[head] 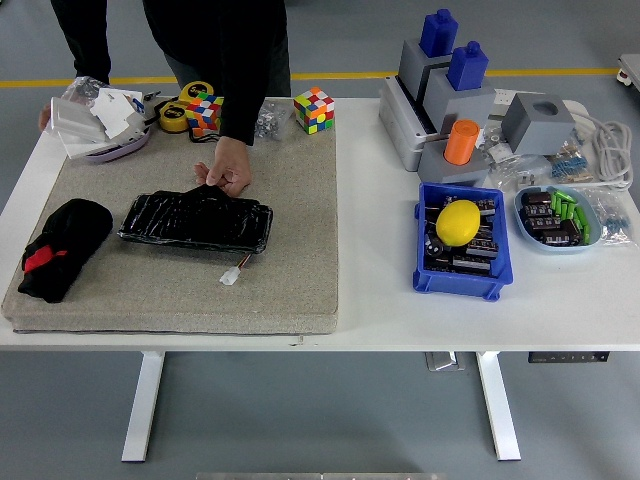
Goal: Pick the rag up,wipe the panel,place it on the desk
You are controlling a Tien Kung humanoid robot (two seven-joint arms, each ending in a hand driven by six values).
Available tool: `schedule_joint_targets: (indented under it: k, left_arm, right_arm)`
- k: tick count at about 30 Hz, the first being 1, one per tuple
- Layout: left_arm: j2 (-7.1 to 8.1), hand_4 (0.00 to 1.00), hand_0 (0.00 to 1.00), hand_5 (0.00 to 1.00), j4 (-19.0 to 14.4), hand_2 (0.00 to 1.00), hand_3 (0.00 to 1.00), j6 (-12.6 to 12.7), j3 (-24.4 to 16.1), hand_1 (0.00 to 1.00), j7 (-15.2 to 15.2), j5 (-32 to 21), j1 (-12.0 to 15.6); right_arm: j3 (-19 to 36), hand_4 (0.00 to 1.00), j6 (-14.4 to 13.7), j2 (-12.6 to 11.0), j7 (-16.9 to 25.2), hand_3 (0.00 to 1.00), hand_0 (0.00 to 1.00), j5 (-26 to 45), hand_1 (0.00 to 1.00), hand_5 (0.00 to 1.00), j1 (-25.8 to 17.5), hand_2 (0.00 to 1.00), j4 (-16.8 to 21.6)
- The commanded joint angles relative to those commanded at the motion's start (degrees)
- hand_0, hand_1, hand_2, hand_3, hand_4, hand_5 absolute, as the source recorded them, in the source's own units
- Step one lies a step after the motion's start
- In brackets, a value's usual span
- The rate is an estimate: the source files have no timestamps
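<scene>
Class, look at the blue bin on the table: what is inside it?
Inside the blue bin a yellow lemon-shaped object sits on top of dark electronic parts. Whatever lies beneath the yellow object and those parts, down to the bin floor, is covered and cannot be seen.
</scene>
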Motion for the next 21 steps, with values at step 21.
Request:
schedule_joint_targets:
  k: [21]
  left_arm:
    - [12.94, 0.981, 0.382, 0.631, -2.2, 0.668, 0.752, -2.0, 6.8, 0.604, 1.2, -6.5, -10.8]
  right_arm:
    - [-1.6, 0.998, -0.7, 0.8, 0.3, 0.605, 0.713, 0.3, 0.611, 0.584, 0.3, 0.671, -0.2]
